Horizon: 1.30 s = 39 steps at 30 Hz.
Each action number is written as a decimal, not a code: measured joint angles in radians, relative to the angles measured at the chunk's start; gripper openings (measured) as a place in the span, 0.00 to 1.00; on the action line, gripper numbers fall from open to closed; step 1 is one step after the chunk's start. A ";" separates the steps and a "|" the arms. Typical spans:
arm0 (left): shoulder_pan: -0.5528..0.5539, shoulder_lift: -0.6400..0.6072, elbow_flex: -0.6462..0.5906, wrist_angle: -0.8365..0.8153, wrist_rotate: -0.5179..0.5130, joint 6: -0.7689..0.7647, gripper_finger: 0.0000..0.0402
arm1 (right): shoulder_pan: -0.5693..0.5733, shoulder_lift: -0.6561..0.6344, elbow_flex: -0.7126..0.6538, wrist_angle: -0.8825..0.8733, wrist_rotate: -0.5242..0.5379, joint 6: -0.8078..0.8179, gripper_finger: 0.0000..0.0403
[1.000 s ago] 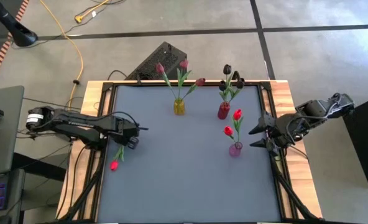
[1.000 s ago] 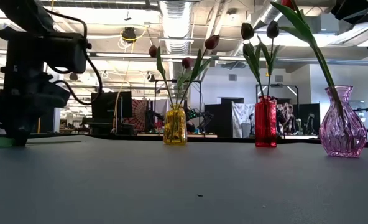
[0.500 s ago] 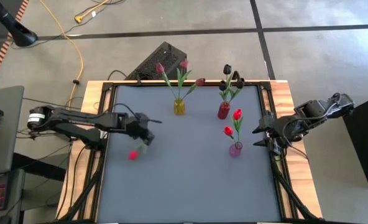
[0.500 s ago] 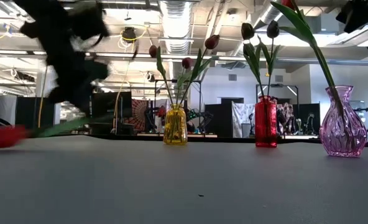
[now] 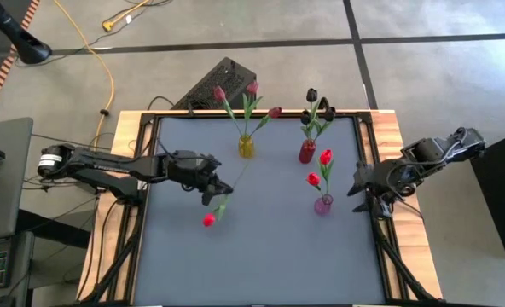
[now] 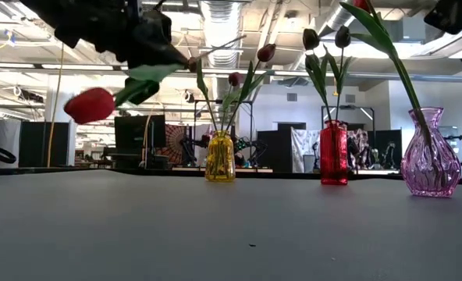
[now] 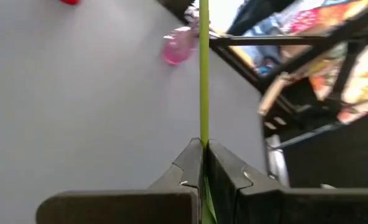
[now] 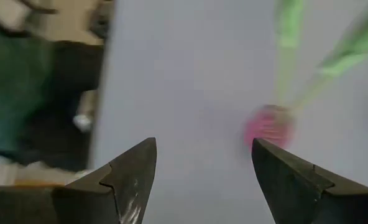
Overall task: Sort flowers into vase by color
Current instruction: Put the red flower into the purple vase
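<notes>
Item: red tulip (image 5: 209, 220), last loose flower; 1 s ago lying at table's left edge, now lifted clear of the table (image 5: 261, 256) and carried toward centre, head hanging low, stem slanting up. Holder: left gripper (image 5: 214, 189), fingers pinched tight on the stem (image 7: 204, 74). Pick done; drop-off pending, prob. pink vase (image 5: 323, 205) w/ two reds already in. Yellow vase (image 5: 246, 147) holds maroon-pinks, red vase (image 5: 307, 152) blacks. Right gripper (image 5: 361, 194) moving beside pink vase, fingers spread wide, empty.
</notes>
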 joint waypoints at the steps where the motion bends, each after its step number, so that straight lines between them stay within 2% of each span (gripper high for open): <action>1: -0.012 0.000 0.000 0.015 0.006 -0.006 0.00 | 0.000 0.006 0.000 0.017 -0.039 0.011 0.72; 5: -0.069 0.000 0.000 0.108 0.023 -0.012 0.00 | 0.009 0.030 0.000 0.120 -0.167 0.081 0.72; 9: -0.119 0.000 0.000 0.274 0.024 0.011 0.00 | 0.064 0.057 0.000 0.276 -0.188 0.067 0.72; 13: -0.154 0.000 0.001 0.410 0.013 0.020 0.00 | 0.139 0.097 0.000 0.475 -0.175 -0.068 0.72; 17: -0.190 0.000 0.032 0.458 -0.059 0.021 0.00 | 0.213 0.140 0.000 0.642 -0.113 -0.311 0.72; 21: -0.218 0.023 0.081 0.466 -0.132 0.013 0.00 | 0.267 0.183 0.041 0.686 0.021 -0.642 0.72; 29: -0.224 0.196 0.284 0.462 -0.141 -0.039 0.00 | 0.290 0.282 0.154 0.689 0.487 -1.240 0.72; 34: -0.221 0.316 0.445 0.434 -0.092 -0.080 0.00 | 0.261 0.363 0.194 0.731 0.629 -1.507 0.72; 39: -0.216 0.388 0.572 0.334 -0.066 -0.098 0.00 | 0.240 0.450 0.218 0.828 0.765 -1.807 0.72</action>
